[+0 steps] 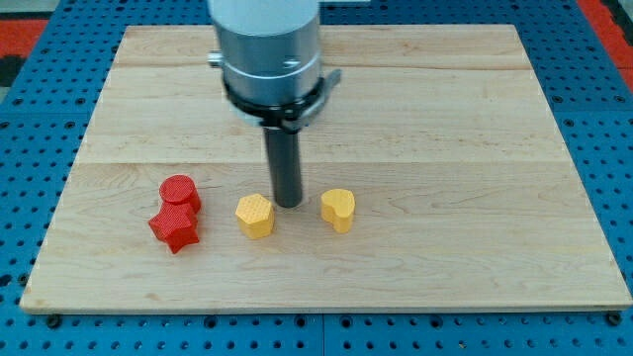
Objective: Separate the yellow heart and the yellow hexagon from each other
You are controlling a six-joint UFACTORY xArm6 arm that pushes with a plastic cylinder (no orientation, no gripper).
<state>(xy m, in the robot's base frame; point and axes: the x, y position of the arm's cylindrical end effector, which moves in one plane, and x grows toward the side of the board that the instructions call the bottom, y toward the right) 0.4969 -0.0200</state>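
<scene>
- Rod [287, 163]: dark, upright, hanging from a grey cylindrical mount [269, 49] cut off by the view's top edge.
- My tip [289, 205]: resting on the board [445, 119], between the two yellow blocks, slightly nearer the hexagon and a little toward the view's top of both.
- Pincer: none fitted, only the rod; nothing grasped, no contact with either block visible.
- Yellow hexagon [255, 215]: just to the view's left of the tip, a narrow gap apparent.
- Yellow heart [338, 209]: to the view's right of the tip, clearly apart from it; lobes hard to make out at this angle.
- Hexagon and heart: apart from each other, rod standing in the gap.
- Red cylinder [180, 192]: near the board's lower left, touching or nearly touching the block below it.
- Red star [174, 228]: directly toward the view's bottom of the cylinder; points partly indistinct, exact contact with the cylinder not discernible.
- Blue perforated surface [593, 59]: surrounding the board; red area at the view's top corners mostly cut off.
</scene>
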